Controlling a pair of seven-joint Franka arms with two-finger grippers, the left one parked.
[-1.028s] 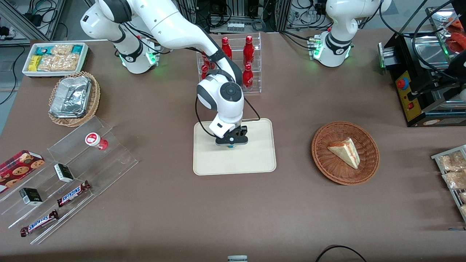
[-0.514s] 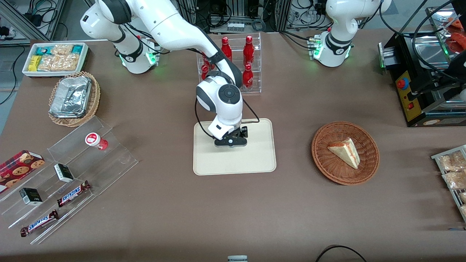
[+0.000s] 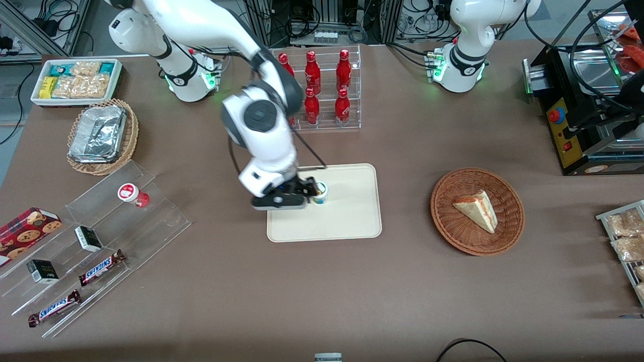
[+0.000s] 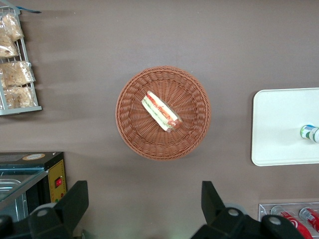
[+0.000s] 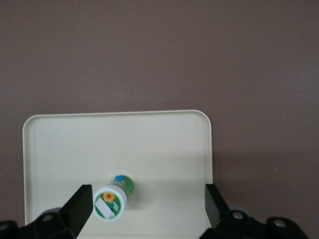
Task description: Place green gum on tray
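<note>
The green gum (image 3: 319,192) stands upright on the cream tray (image 3: 352,221), in the part of the tray farther from the front camera. My right gripper (image 3: 294,195) hangs above the tray's edge toward the working arm's end, beside the gum and raised off it. In the right wrist view the gripper (image 5: 148,211) is open and empty, and the gum (image 5: 110,201) stands free on the tray (image 5: 75,144), close to one finger (image 5: 79,209). The left wrist view shows the gum (image 4: 309,133) on the tray (image 4: 279,124) too.
A red-lidded bottle (image 3: 132,194) sits on clear acrylic steps (image 3: 95,241) with Snickers bars, toward the working arm's end. A rack of red bottles (image 3: 322,90) stands farther from the camera than the tray. A wicker basket (image 3: 508,231) with a sandwich lies toward the parked arm's end.
My gripper was low on the tray over the gum. It has opened, risen and swung toward the working arm's end, leaving the gum standing on the tray.
</note>
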